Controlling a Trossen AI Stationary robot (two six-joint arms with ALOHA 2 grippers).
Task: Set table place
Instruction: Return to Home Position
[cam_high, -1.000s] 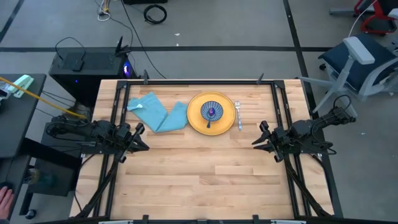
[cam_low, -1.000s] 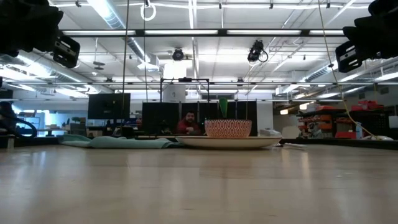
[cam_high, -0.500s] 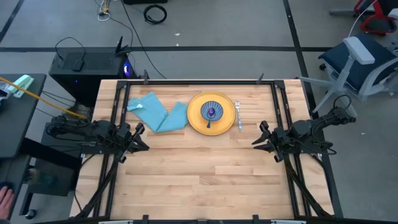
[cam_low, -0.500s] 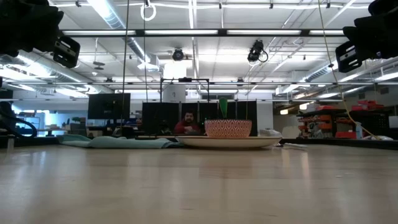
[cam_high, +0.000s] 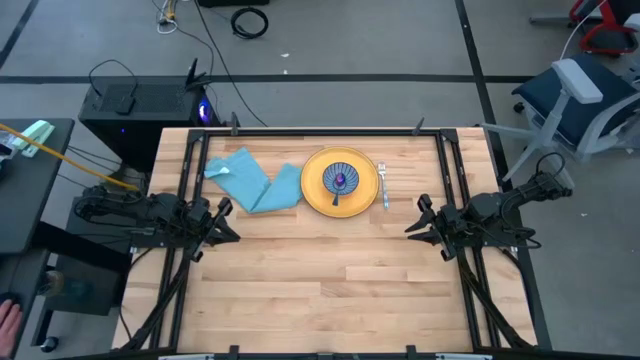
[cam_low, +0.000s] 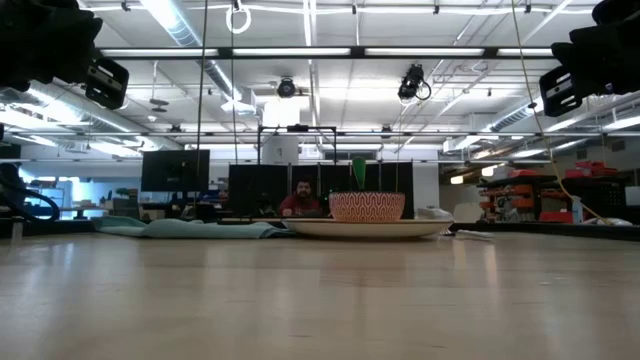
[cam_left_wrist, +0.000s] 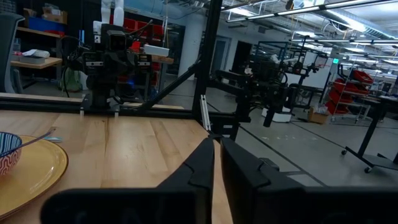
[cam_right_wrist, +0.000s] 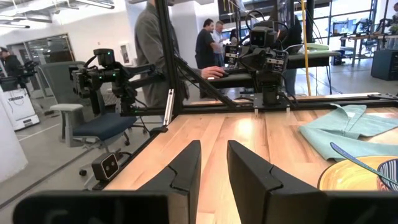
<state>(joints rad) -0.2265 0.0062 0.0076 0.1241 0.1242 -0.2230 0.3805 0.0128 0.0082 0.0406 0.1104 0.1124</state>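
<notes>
The yellow plate sits toward the table's far side, with the small blue patterned bowl on it. The spoon stands in the bowl, handle up. The fork lies flat just right of the plate. The light blue napkin lies rumpled to the plate's left. My left gripper hovers at the table's left edge, fingers shut in the left wrist view. My right gripper hovers near the right edge with a small gap between its fingers. Both hold nothing.
Black rails run along the table's left and right sides under the arms. Bare wood fills the near half of the table. A black side desk stands to the left, and people stand in the room beyond.
</notes>
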